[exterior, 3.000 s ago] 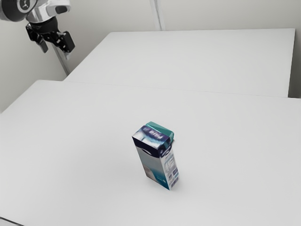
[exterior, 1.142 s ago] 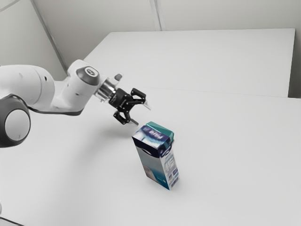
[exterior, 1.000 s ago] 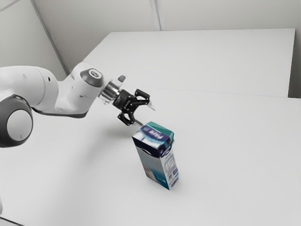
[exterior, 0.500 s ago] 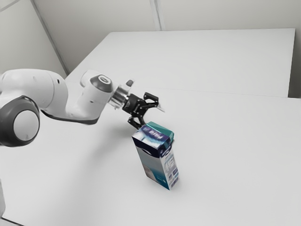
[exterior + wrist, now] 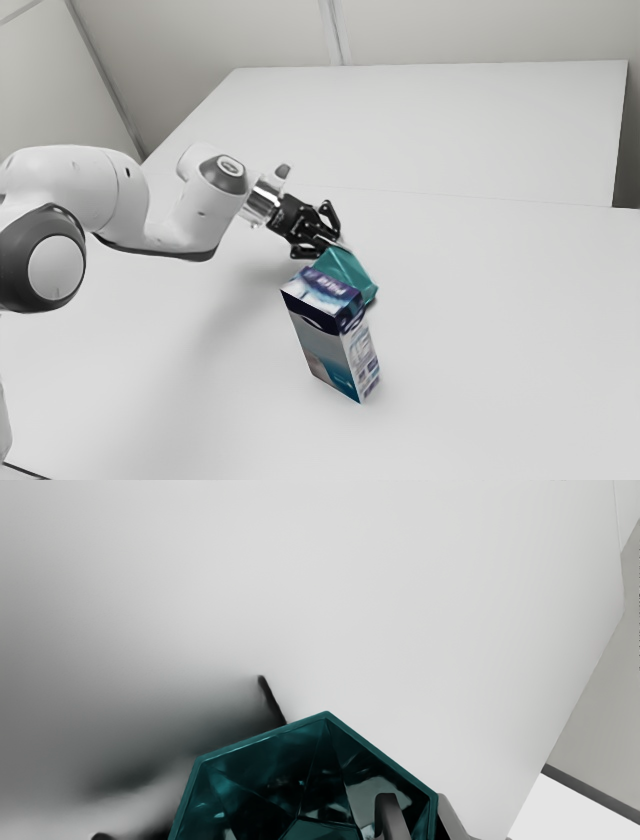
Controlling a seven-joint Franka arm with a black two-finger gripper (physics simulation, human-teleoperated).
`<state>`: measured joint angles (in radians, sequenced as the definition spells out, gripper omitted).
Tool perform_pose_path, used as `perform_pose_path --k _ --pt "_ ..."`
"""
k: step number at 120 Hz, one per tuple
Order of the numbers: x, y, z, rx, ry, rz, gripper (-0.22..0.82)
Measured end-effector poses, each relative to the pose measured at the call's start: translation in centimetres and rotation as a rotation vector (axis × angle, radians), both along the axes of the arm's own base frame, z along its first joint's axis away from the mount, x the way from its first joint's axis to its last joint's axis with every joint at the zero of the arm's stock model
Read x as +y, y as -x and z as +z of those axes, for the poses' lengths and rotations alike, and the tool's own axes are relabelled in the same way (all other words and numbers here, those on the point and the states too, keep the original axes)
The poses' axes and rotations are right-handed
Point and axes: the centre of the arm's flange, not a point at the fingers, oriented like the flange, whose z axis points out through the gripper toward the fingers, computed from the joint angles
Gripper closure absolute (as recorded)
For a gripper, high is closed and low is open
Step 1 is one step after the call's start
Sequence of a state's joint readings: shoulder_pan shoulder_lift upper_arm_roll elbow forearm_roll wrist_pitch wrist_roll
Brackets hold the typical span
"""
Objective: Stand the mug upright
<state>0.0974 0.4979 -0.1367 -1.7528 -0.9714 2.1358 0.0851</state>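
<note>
Pinching the wall of the teal mug [image 5: 348,274] with my gripper [image 5: 340,245], one finger inside and one outside, an upright carton [image 5: 325,345] standing in the foreground and partly hiding the mug, white table [image 5: 490,340] stretching open toward the exterior view's right, its far edge meeting another pale surface [image 5: 430,125]

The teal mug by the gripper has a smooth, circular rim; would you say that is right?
Not quite: the rim of the teal mug is angular, with straight edges meeting at corners, as the wrist view shows. The mug is indeed by the gripper.
</note>
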Motion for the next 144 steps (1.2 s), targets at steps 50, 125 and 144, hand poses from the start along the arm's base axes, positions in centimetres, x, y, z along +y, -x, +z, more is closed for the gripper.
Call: perform_pose_path --k 50,125,144 --pt "-0.3 -0.3 2.2 -0.041 -0.081 -0.036 0.78" --pt "0.4 6.5 11.7 -0.141 -0.646 -0.32 0.79" --pt "0.1 8.9 12.4 -0.12 -0.763 -0.356 0.79"
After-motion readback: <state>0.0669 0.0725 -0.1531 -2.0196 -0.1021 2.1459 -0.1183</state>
